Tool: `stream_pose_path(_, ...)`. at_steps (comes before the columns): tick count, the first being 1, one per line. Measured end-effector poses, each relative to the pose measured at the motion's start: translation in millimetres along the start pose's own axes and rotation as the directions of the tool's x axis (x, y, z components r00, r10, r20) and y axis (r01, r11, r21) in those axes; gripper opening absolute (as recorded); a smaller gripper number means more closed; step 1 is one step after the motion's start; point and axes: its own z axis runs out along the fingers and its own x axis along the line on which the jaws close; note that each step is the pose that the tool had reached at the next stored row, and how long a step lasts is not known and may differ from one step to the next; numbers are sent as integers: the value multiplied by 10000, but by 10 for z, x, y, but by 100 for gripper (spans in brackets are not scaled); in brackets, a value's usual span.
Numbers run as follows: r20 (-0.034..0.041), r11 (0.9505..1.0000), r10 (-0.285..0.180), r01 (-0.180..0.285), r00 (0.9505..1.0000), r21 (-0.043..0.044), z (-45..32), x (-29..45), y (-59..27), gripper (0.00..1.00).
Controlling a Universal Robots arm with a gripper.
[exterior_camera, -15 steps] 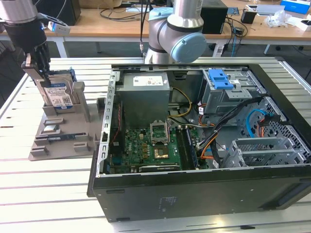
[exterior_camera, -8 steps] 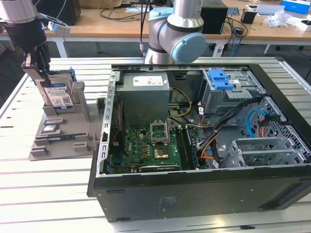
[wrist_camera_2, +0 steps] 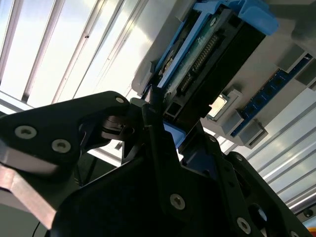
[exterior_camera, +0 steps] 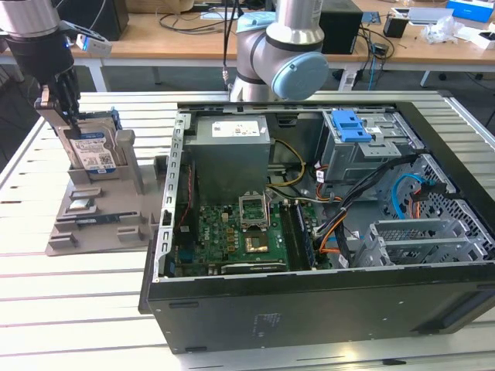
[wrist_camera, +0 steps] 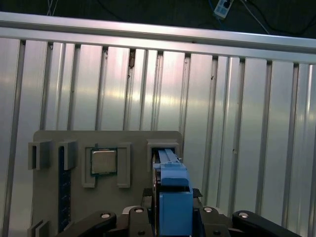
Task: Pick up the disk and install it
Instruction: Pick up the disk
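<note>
Standing on edge in a slot of the grey holder (exterior_camera: 100,224), the disk (exterior_camera: 97,151) points its upper edge straight up at the gripper (exterior_camera: 68,124), which sits directly above it. The fingers look narrow, pressed against the disk's two broad faces, with its blue rail (wrist_camera: 170,182) between them in the first wrist view. The disk's lower end sits in the slot. The open computer case (exterior_camera: 309,294), with its drive cage (exterior_camera: 363,147), lies well apart toward the exterior view's right.

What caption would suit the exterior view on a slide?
Gripper at the upper end of the disk, which stands upright in a grey holder beside the open computer case.
</note>
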Motion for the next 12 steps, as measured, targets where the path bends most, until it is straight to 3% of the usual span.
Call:
stream_pose_path(3,2,10000,0,0,10000,5,-6,0,0,36)
stream_pose_path(12,0,10000,0,0,10000,1,-207,-2,6,36)
